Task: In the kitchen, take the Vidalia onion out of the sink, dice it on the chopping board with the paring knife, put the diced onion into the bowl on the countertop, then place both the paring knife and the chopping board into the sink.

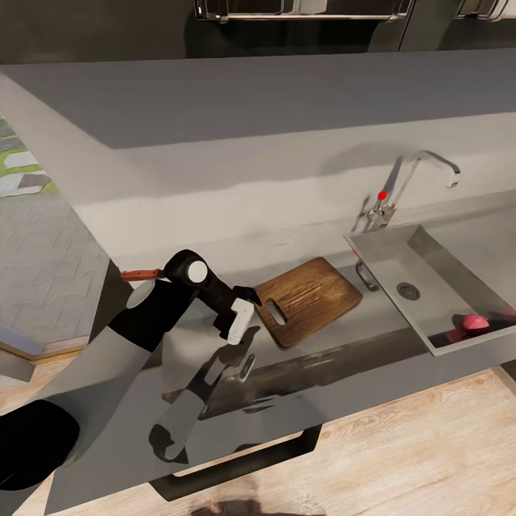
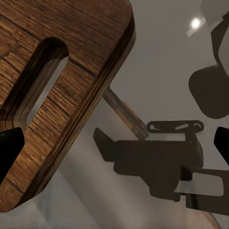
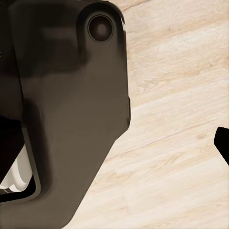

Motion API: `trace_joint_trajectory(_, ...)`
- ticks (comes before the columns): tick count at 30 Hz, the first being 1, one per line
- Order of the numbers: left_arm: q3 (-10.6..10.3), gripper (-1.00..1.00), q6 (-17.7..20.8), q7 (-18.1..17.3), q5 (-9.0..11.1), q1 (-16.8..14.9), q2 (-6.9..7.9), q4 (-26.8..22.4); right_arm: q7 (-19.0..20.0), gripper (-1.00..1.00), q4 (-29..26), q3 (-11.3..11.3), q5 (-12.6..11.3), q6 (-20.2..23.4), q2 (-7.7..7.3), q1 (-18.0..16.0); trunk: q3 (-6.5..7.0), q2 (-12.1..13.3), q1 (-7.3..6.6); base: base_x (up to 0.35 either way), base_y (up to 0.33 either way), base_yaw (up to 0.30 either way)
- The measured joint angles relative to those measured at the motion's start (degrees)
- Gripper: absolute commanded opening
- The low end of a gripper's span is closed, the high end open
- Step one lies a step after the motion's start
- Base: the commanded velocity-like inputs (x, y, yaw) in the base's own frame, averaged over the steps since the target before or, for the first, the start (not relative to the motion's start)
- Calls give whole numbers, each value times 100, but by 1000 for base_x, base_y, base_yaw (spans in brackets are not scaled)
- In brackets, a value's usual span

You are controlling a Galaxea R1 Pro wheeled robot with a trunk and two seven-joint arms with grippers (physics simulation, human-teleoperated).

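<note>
- Risk, board displacement: your left gripper sits at the slotted handle end of the chopping board. If you drive the arm forward from here, the fingers may shove the board along the worktop toward the sink instead of engaging it.
- Risk, wrong order: the Vidalia onion lies in the sink basin, near its front corner. The task takes the onion out first, so a board moved into the sink now would have to be brought back.
- Risk, knife strike: the paring knife lies on the worktop just behind the left forearm, with its red handle showing. A backward swing of the elbow could knock it off the edge.
- Left finger state: the left wrist view shows one dark fingertip at each side of the frame, well apart. The fingers are spread and grip nothing.
- Board relative to the fingers: in the left wrist view the board's handle slot lies beside one fingertip. The rounded board corner lies between the two fingers; whether they touch it cannot be determined.
- Right finger state: the right wrist view shows the robot's dark body and wooden floor. One dark tip shows at the frame edge; you cannot tell from this whether the right fingers are spread or closed.
</note>
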Motion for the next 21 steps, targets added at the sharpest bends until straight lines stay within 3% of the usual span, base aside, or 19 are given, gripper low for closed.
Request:
trace_joint_trajectory(9,-4,100,0,2,0,0,-27,36,0,100,0,0,0,0,1,0,0,0,0,1,0,0)
trace_joint_trajectory(15,-20,100,0,28,0,-1,-143,189,-1,100,0,0,0,0,1,0,0,0,0,1,0,0)
trace_joint_trajectory(21,-20,100,0,28,-2,-1,-167,212,-1,100,0,0,0,0,-7,0,0,0,-1,134,0,0)
